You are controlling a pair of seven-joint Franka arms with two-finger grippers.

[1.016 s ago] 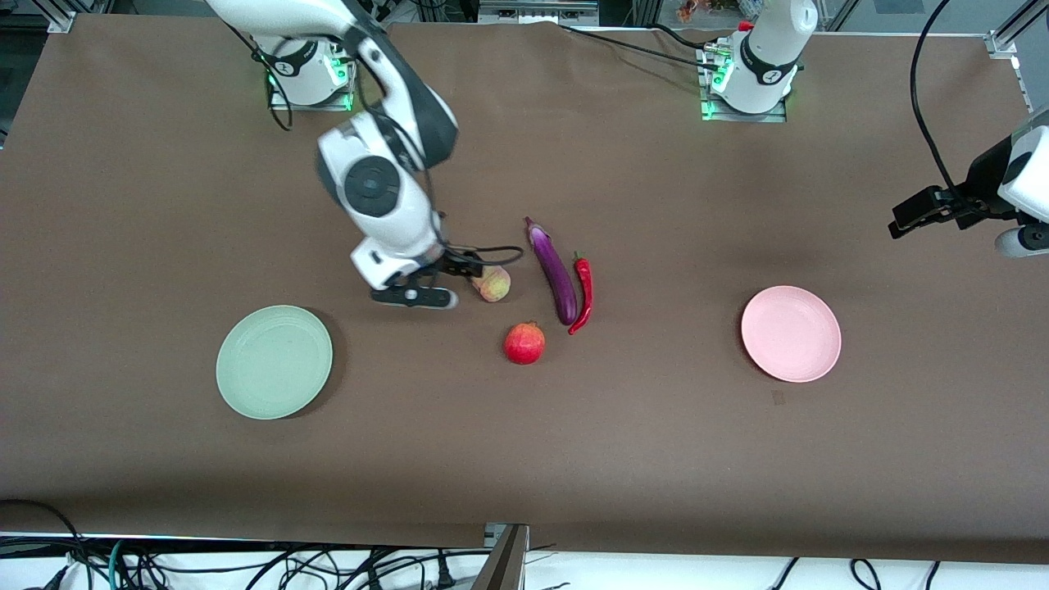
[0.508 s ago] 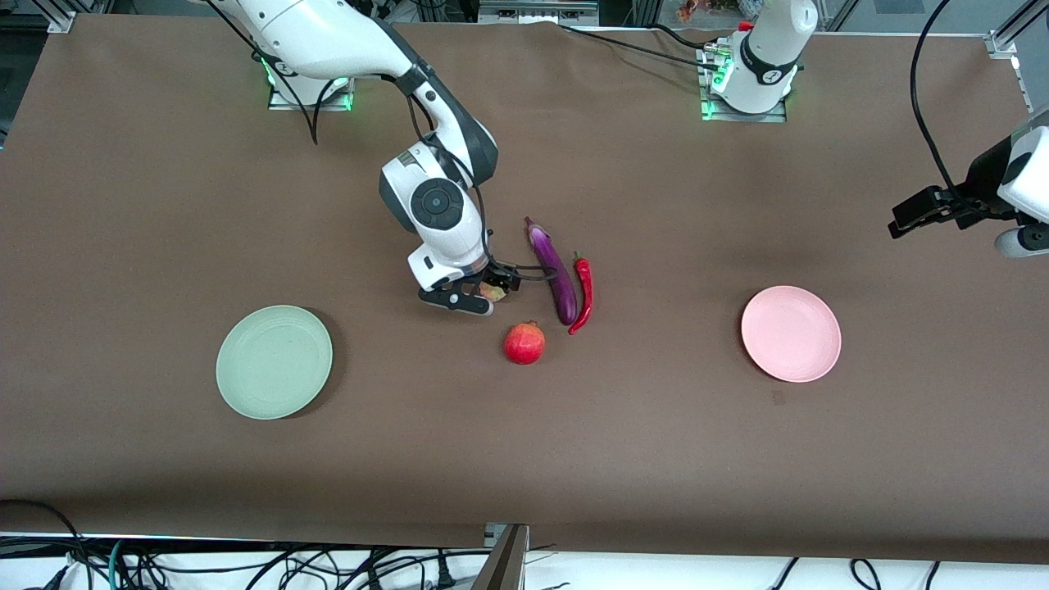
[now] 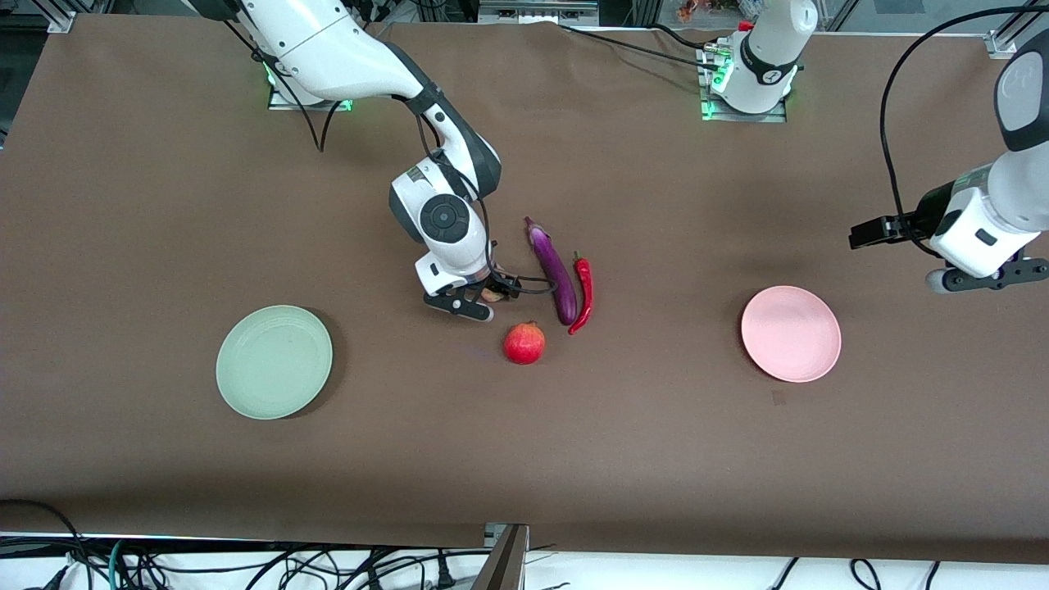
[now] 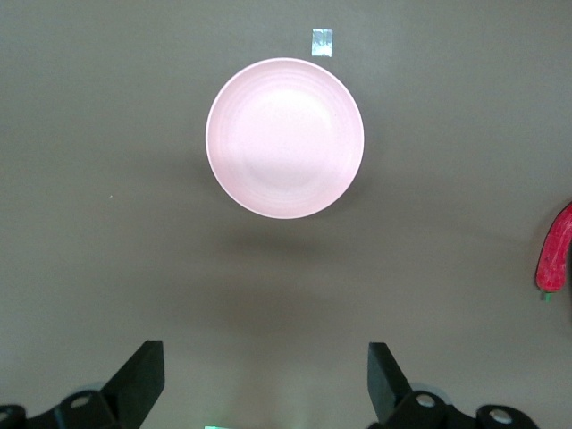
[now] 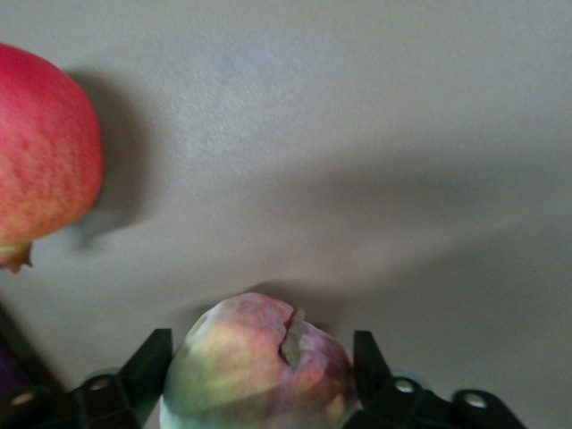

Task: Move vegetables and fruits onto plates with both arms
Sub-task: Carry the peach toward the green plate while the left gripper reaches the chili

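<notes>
The peach (image 5: pixel 255 371) lies on the brown table with my right gripper (image 5: pixel 259 380) starting to close on it, one black finger to each side. In the front view the right gripper (image 3: pixel 475 301) hides most of the peach (image 3: pixel 492 293). The red fruit (image 3: pixel 524 342) sits nearer the camera, apart from the gripper. Beside them lie the purple eggplant (image 3: pixel 553 270) and red chili (image 3: pixel 583 291). My left gripper (image 4: pixel 265 384) hangs open and empty above the table near the pink plate (image 3: pixel 791 333). The mint green plate (image 3: pixel 274 361) is empty.
A small tape patch (image 3: pixel 778 397) marks the cloth just nearer the camera than the pink plate. The arm bases stand along the table's back edge. Cables hang below the front edge.
My right gripper slid over the peach, lowered round it and began to close on it. The left arm swung in toward the pink plate, gripper still open.
</notes>
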